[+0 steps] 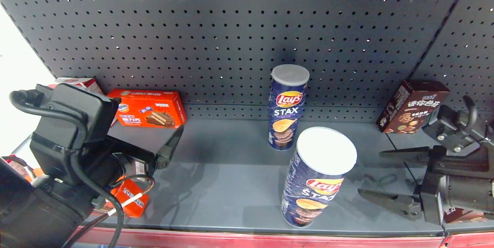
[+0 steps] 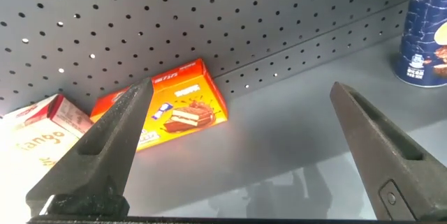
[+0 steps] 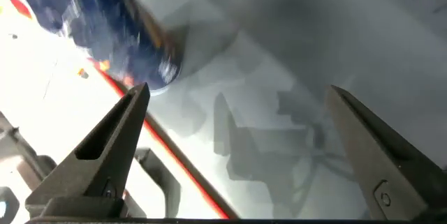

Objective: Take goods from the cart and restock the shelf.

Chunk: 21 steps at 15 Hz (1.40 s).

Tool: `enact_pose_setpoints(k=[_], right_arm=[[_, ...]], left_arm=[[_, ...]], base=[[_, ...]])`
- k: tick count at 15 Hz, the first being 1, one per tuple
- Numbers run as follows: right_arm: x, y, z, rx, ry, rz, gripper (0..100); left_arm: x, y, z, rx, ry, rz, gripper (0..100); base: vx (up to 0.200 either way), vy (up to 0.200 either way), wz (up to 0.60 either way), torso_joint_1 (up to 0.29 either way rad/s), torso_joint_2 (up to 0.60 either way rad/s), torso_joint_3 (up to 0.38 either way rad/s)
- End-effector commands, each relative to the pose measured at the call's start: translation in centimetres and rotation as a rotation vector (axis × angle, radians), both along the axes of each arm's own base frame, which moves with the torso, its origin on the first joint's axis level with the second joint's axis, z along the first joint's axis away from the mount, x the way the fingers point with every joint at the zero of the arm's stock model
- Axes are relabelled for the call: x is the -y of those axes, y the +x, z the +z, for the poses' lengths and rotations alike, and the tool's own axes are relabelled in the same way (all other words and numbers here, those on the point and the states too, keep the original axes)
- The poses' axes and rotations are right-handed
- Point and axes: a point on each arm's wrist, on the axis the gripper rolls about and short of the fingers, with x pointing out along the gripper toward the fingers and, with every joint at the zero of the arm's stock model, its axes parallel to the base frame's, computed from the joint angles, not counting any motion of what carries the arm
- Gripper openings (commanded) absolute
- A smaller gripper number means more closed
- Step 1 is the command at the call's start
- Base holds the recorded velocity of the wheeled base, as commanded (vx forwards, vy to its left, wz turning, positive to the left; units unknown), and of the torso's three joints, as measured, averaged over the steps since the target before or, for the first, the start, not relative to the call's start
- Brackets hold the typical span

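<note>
The right gripper (image 1: 369, 172) hangs low over the shelf (image 1: 224, 171) with its jaws spread wide and nothing between them. Just beyond its fingertips, near but apart, stands the front chip can (image 1: 320, 178), upright and close to the shelf's red front edge (image 1: 270, 238). Farther past that can, toward the pegboard back wall (image 1: 216, 28), the second chip can (image 1: 287, 107) stands upright, leaving a strip of bare shelf between the two. Behind the right gripper, against the wall, leans a brown box (image 1: 411, 106). The left gripper (image 2: 241, 88) is likewise wide open and holds nothing; ahead of it an orange wafer box (image 2: 174, 105) leans on the back wall, with a white-and-red box (image 2: 49, 123) just beside it. Between the left gripper and the cans lies a broad bare stretch of shelf. A small orange packet (image 1: 129, 198) sits under the left arm at the front edge.
</note>
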Motion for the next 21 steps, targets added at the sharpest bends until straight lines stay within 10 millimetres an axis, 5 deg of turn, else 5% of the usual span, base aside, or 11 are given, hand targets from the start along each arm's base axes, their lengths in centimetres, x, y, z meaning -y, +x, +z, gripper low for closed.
enact_pose_setpoints(k=[1, 21], right_arm=[[-0.5, 0.1, -0.7, -0.026, -0.013, 0.019, 100], [-5.0, 3.7, -1.6, -0.088, -0.054, 0.112, 100]], left_arm=[[0.0, 0.0, 0.0, -0.001, 0.000, 0.000, 100], [-0.2, -0.1, 0.0, 0.005, -0.003, 0.002, 100]], base=[[0.000, 0.000, 0.00, 0.000, 0.00, 0.000], [0.000, 0.000, 0.00, 0.000, 0.00, 0.000]])
